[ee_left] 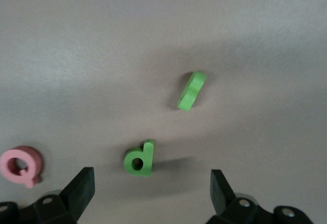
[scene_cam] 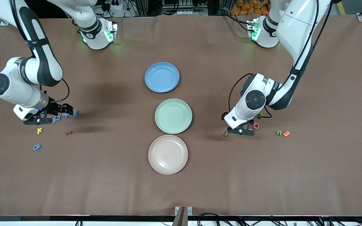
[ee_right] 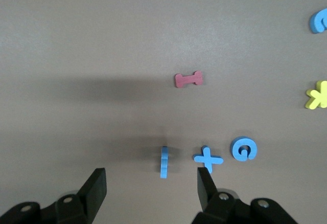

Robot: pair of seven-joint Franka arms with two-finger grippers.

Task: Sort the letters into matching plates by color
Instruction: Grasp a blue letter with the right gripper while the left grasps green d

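Right now the right gripper (ee_right: 152, 188) hangs well above the table, jaws apart and empty, over a blue letter on edge (ee_right: 164, 162); its long axis runs along the gap between the fingers, with the blue plus (ee_right: 208, 159) beside it. The left gripper (ee_left: 152, 191) gapes wide, empty, over the green d (ee_left: 139, 159). Both sit well apart from the green plate (scene_cam: 173, 115).

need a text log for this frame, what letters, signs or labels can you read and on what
"d": green letter d, on the table by the left gripper.
"Q": pink letter Q, beside it.
"+": blue plus sign, by the right gripper.
"G": blue letter G, beside the plus.
"K": yellow letter K.
Arm marking: unreadable.
Other pieces: unclear.
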